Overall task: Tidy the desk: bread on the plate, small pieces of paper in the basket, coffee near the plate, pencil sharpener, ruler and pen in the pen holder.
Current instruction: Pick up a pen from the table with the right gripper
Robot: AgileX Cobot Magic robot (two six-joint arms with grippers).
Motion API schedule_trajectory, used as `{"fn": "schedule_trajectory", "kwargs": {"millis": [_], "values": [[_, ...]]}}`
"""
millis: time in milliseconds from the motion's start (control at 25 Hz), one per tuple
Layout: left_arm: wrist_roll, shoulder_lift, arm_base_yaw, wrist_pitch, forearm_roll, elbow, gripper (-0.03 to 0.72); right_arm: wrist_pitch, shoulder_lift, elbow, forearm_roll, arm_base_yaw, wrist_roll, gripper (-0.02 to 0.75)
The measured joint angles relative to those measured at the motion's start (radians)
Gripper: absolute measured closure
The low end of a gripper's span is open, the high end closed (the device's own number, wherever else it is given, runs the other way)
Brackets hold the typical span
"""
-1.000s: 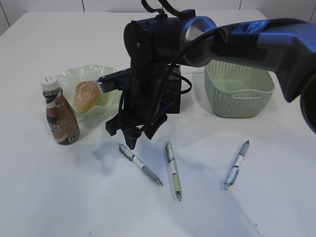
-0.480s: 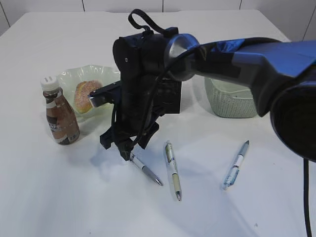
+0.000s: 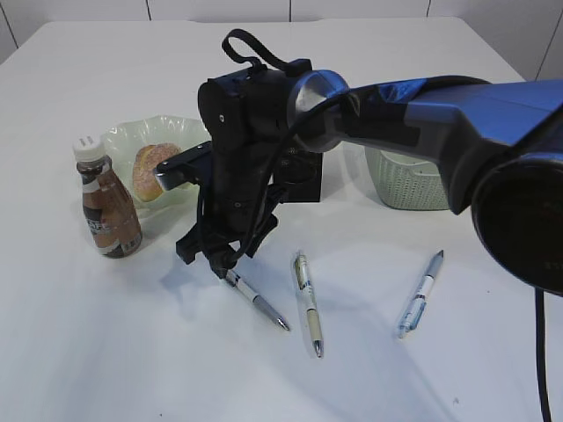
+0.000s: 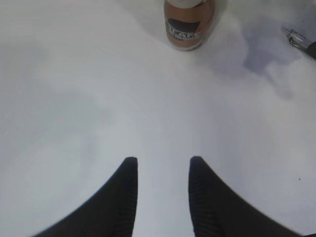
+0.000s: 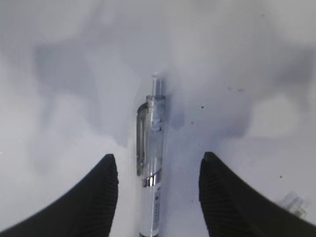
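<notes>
Right claw [image 5: 158, 170]: open, fingers astride the leftmost pen [image 5: 152, 163] lying on the table [image 3: 132, 352], not gripping. Left claw [image 4: 160, 170]: partly open, empty. Bread [image 3: 151, 171] lay in the plate [image 3: 123, 141]; coffee [image 3: 106, 207] stood beside.

Exterior view: the right arm [image 3: 264, 158] covers most of the pen holder [image 3: 308, 180], the right part of the basket [image 3: 409, 185] and the right edge of the plate [image 3: 132, 136]. The bread [image 3: 149, 169] is partly screened by the arm's camera bracket. The upper end of the leftmost pen [image 3: 255, 301] lies under the right gripper [image 3: 218, 262].

Left wrist view: the coffee [image 4: 190, 24] is cut off at the top edge; a pen end [image 4: 298, 38] is cropped at the right edge.

Right wrist view: the pen's lower barrel runs off the bottom edge; the picture is soft.
</notes>
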Motion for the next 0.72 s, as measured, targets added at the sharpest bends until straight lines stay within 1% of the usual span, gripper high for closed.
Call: {"fn": "schedule_trajectory", "kwargs": {"millis": [560,720], "values": [[0.000,0.000,0.000,-0.002,-0.004,0.000,0.447,-0.033,0.035,0.000,-0.004,0.000,0.000,0.316],[0.000,0.000,0.000,-0.002,-0.004,0.000,0.447,-0.034,0.049,-0.002,-0.004,0.000,0.000,0.334]]}}
